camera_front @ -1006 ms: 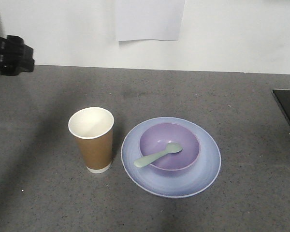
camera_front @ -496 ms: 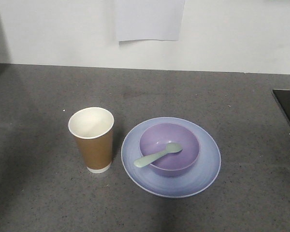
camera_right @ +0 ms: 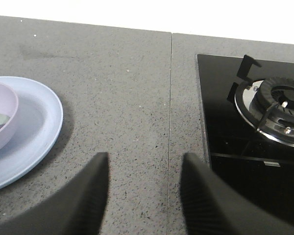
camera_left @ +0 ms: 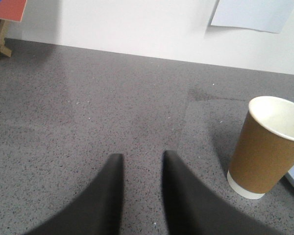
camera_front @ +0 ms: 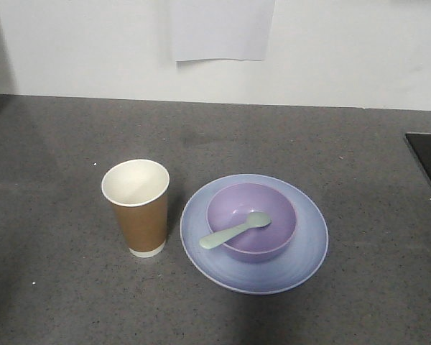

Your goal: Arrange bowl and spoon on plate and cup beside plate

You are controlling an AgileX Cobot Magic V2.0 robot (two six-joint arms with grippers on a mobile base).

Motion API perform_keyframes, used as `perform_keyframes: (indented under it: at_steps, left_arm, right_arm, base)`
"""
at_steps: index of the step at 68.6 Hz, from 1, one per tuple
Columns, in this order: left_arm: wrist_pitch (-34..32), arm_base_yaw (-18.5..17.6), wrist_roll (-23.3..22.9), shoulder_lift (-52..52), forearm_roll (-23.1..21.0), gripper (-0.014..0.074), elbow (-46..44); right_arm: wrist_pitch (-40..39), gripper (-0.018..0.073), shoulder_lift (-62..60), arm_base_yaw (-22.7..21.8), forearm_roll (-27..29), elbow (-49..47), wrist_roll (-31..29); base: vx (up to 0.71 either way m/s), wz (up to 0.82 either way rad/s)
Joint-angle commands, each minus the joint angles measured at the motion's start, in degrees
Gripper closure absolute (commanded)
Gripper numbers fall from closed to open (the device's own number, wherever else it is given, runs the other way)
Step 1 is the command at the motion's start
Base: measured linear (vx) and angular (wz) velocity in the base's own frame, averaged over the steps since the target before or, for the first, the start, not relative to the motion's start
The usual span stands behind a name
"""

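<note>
You're basically done: spoon (camera_front: 235, 231) in bowl (camera_front: 252, 220) on plate (camera_front: 306, 248), cup (camera_front: 137, 207) beside it mid-counter (camera_front: 57, 287); left gripper (camera_left: 141, 164) and right gripper (camera_right: 144, 164) both spread, empty.

A speckled dark grey stone-look counter (camera_front: 57, 287) with a matt finish. A brown paper cup (camera_front: 138, 208), matt, with a smooth white inside. A pale blue-lilac round plastic plate (camera_front: 302, 251), a lavender plastic bowl (camera_front: 273, 208) and a mint-green plastic spoon (camera_front: 233, 231), all smooth with a soft sheen. A glossy black glass hob (camera_right: 245, 147).
</note>
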Motion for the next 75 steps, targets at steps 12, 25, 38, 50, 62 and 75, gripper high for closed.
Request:
perform_keyframes:
  at_steps: [12, 25, 38, 50, 62, 75]
  left_arm:
    - [-4.68, -0.33, -0.51, 0.32, 2.50, 0.0605, -1.15]
    - [-4.57, -0.33, -0.51, 0.32, 2.42, 0.0604, -1.15]
    - [-4.57, -0.33, -0.51, 0.32, 2.42, 0.0604, -1.15]
    - [-4.57, -0.33, -0.51, 0.32, 2.42, 0.0604, -1.15]
    - [-4.58, -0.33, -0.51, 0.32, 2.42, 0.0604, -1.15]
    - [-10.41, -0.33, 6.93, -0.93, -1.00, 0.0604, 2.25]
  right_arm:
    - [-4.76, 0.0571, 0.46, -0.41, -1.13, -1.38, -0.20]
    - [-3.56, 0.0570, 0.46, -0.41, -1.13, -1.38, -0.20]
    - [-3.56, 0.0570, 0.46, -0.41, -1.13, -1.38, -0.20]
    - [-3.56, 0.0570, 0.46, -0.41, -1.13, -1.38, -0.25]
    - [-3.56, 0.0570, 0.46, -0.41, -1.13, -1.38, -0.25]
    - [-3.56, 0.0570, 0.46, -0.41, -1.13, -1.38, -0.25]
  base:
    - [0.00, 0.00]
    - [0.00, 0.00]
    - [0.00, 0.00]
    - [0.00, 0.00]
    - [0.00, 0.00]
    - [0.00, 0.00]
